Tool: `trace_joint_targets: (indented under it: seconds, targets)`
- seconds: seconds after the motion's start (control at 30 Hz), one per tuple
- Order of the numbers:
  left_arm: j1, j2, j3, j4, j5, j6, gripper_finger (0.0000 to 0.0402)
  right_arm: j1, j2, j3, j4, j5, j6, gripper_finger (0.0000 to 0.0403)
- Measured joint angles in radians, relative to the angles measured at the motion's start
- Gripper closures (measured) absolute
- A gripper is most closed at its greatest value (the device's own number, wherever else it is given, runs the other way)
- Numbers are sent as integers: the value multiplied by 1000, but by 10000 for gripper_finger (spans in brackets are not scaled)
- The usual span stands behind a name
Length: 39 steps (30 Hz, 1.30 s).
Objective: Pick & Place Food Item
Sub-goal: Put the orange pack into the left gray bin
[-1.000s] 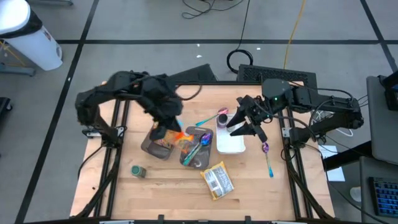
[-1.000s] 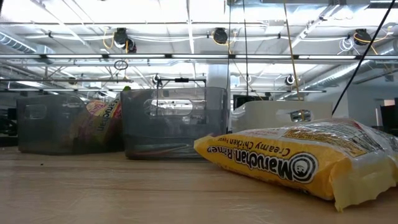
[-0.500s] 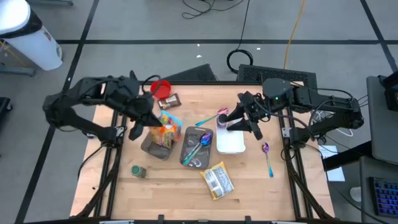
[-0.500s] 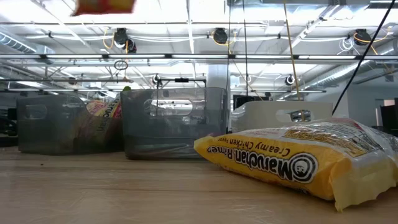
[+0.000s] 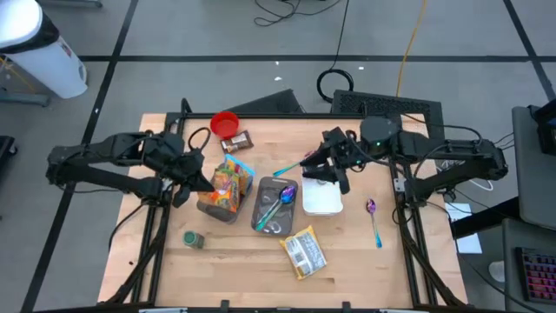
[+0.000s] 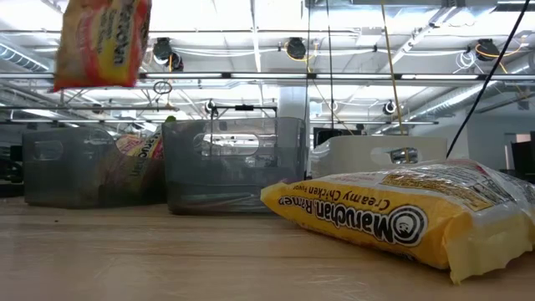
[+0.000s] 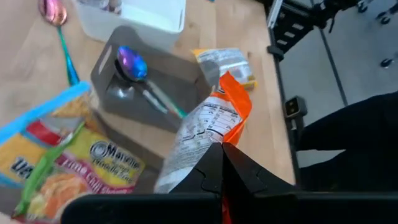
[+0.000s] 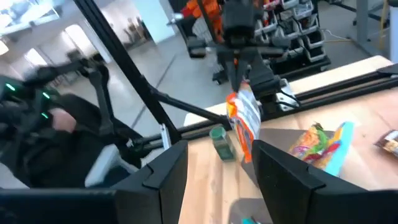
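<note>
Here, the left gripper [image 5: 193,181] pinches 1 orange noodle packet [image 5: 223,186], hanging above the gray bin [image 5: 211,209] near the desk's left edge; the right gripper [image 5: 323,171] stands open.

Red cup [image 5: 225,123] at the table's far edge, a small dark wrapped snack [image 5: 237,139] just beside it. A green-lidded jar [image 5: 193,238] sits near the front left, a purple spoon [image 5: 373,219] lies at the right side. A white bin [image 5: 38,50] stands on the floor, well apart from the table.

Orange noodle packet [image 7: 208,134], yellow ramen pack [image 6: 401,217], red cup [image 5: 225,123], iridescent spoon [image 7: 134,65].
</note>
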Motion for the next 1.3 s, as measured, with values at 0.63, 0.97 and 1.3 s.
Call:
trace_joint_targets:
  seconds: [0.63, 0.97, 1.3]
  targets:
    - [224, -57, -238, 39, 208, 208, 399, 0, 0, -308, 512, 83, 233, 232]
    - [326, -56, -338, 158, 292, 236, 400, -33, 0, -312, 515, 101, 205, 232]
    - [386, -56, -421, 215, 295, 261, 399, -76, 0, -313, 515, 74, 206, 232]
